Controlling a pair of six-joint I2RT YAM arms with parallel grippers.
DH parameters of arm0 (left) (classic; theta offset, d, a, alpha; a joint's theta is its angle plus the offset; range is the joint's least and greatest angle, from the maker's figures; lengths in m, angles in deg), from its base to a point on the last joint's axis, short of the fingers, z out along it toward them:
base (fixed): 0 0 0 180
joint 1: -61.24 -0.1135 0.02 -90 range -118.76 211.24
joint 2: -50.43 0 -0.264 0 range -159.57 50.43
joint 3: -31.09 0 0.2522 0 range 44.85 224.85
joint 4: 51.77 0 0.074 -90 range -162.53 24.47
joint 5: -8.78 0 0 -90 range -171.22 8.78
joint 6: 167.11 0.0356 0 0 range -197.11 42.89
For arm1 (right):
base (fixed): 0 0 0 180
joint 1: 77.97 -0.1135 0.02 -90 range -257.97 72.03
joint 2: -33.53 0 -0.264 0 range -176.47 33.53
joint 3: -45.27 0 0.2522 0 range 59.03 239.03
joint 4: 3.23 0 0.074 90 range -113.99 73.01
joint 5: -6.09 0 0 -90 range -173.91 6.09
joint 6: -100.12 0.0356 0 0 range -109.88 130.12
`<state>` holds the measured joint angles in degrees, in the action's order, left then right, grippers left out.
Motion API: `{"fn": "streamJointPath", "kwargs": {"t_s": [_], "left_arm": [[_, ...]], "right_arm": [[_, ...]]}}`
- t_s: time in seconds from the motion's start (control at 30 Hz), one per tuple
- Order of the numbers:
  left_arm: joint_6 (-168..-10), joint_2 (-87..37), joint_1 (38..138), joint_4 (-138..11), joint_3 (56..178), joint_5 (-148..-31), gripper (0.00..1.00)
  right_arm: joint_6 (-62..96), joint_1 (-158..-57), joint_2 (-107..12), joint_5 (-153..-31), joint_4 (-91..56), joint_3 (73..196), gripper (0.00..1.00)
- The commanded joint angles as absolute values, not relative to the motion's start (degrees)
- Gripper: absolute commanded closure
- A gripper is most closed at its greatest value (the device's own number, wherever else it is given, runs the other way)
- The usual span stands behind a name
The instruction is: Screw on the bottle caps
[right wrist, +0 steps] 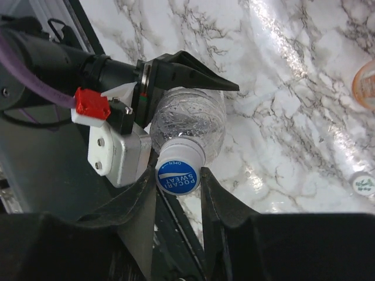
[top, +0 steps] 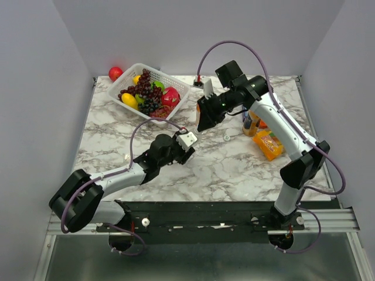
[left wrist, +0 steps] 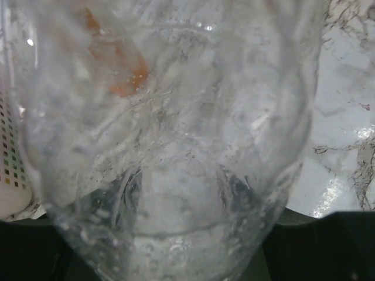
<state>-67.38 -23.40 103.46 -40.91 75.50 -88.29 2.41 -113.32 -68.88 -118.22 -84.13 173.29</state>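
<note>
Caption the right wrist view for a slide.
Right gripper grips the blue cap on the clear bottle held by the left gripper.

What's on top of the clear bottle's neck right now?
A blue cap sits on the clear bottle, pinched by the right gripper. It covers the neck threads, so how far it's screwed on can't be seen.

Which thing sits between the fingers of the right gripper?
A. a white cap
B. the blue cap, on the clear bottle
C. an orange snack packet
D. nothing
B: in the right wrist view, the blue cap sits on the neck of the clear bottle, and the right gripper closes on it from both sides.
</note>
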Motion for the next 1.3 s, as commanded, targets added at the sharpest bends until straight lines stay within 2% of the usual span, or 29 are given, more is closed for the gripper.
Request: {"fn": "streamJointPath", "kwargs": {"t_s": [0.0,0.03,0.07,0.13,0.27,0.33,0.43,0.47,0.57,0.6,0.73,0.97,1.27], "left_arm": [[-70.43,-23.22,104.31,-33.44,82.98,-81.66,1.00],[-70.69,-23.40,104.31,-34.23,82.99,-81.66,1.00],[-70.78,-23.75,104.31,-35.20,82.99,-81.66,1.00],[-70.26,-24.10,104.31,-36.52,82.29,-83.22,1.00],[-67.11,-26.56,104.31,-44.07,82.38,-88.75,1.00],[-65.69,-27.27,104.31,-46.88,82.38,-90.87,1.00],[-63.67,-27.53,104.13,-51.19,82.73,-95.09,1.00],[-63.32,-26.92,104.05,-52.95,82.73,-95.80,1.00],[-57.97,-25.43,103.34,-58.91,83.87,-101.86,1.00],[-56.39,-24.99,102.91,-60.24,84.57,-105.09,1.00],[-43.67,-24.11,99.23,-72.71,89.31,-113.17,1.00],[-32.30,-25.16,97.81,-90.47,96.78,-119.44,1.00],[-32.90,-26.39,97.81,-91.90,101.18,-120.59,1.00]], "right_arm": [[13.46,-115.06,-73.25,-121.10,-88.18,173.98,0.99],[13.55,-115.23,-73.87,-121.01,-88.10,175.29,0.79],[12.85,-115.24,-74.05,-120.92,-88.10,176.53,0.66],[11.01,-115.06,-74.57,-119.87,-89.32,183.52,0.50],[3.98,-114.36,-73.27,-114.86,-91.70,195.14,0.33],[2.83,-113.31,-71.68,-110.49,-91.18,196.75,0.26],[-3.13,-112.25,-67.03,-110.01,-90.04,193.78,0.26],[-10.90,-112.16,-65.36,-111.85,-89.42,190.81,0.27],[-30.15,-112.16,-55.44,-123.09,-89.15,174.73,0.29],[-40.49,-112.16,-48.71,-123.90,-87.50,164.43,0.29],[-55.95,-112.77,-40.49,-123.47,-79.40,150.90,0.26],[-67.75,-114.79,-41.71,-125.14,-81.34,150.09,0.30],[-78.12,-116.90,-41.70,-126.54,-82.38,147.89,0.30]]}}
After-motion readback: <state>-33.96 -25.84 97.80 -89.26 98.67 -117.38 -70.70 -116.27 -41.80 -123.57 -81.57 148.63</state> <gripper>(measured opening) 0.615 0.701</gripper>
